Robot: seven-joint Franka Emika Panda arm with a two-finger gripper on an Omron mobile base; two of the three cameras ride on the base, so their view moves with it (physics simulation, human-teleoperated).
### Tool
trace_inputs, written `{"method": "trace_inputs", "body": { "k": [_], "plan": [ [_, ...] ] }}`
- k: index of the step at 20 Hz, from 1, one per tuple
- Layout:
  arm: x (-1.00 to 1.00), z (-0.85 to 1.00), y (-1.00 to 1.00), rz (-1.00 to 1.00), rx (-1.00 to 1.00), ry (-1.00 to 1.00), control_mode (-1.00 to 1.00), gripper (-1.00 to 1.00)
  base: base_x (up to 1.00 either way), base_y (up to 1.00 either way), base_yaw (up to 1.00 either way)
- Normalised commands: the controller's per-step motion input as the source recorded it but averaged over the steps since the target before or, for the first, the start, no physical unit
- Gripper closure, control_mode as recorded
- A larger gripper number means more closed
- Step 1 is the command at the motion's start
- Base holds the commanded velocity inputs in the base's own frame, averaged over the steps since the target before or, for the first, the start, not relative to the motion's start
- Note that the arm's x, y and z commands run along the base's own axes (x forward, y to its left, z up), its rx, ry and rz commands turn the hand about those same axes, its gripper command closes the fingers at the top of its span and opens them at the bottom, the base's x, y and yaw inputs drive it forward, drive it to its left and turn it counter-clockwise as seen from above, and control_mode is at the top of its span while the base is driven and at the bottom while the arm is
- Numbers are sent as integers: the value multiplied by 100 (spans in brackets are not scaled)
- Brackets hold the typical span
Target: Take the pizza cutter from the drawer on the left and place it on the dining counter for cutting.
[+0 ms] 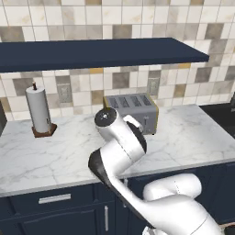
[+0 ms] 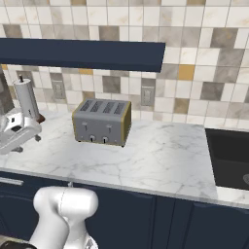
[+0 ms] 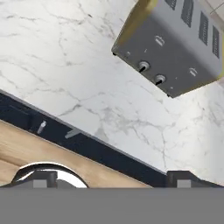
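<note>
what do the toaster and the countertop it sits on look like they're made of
The boxy grey four-slot toaster looks like brushed metal with brass-toned side panels, judging by its matte grey sheen. The white worktop looks like polished marble: pale with thin grey veins. Both are rendered, so that's only appearance.

Wide bare marble worktop (image 1: 69,151) across the middle of the left base view. Grey toaster (image 1: 133,111) at centre, against the tiled wall; paper towel roll (image 1: 38,110) upright at left, well apart from it. Navy shelf (image 1: 96,53) overhanging above, capping headroom. Black sink (image 2: 231,155) at right edge of right base view. Closed drawer (image 1: 54,198) at lower left, below the worktop edge.
</note>
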Motion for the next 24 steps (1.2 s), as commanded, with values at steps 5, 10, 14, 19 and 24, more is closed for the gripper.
{"method": "trace_inputs", "body": {
  "k": [5, 10, 14, 19, 24],
  "plan": [
    [-39, -21, 65, 32, -32, -11, -100, -100, 0, 0, 0],
    [-31, -21, 65, 34, -31, -7, -100, -100, 0, 0, 0],
    [-30, -16, 44, 38, -19, 0, -100, -100, 0, 0, 0],
    [-23, -26, 42, 36, -10, 0, -100, -100, 0, 0, 0],
    [-10, -30, 31, 20, -2, -1, -100, -100, 0, 0, 0]
  ]
}}
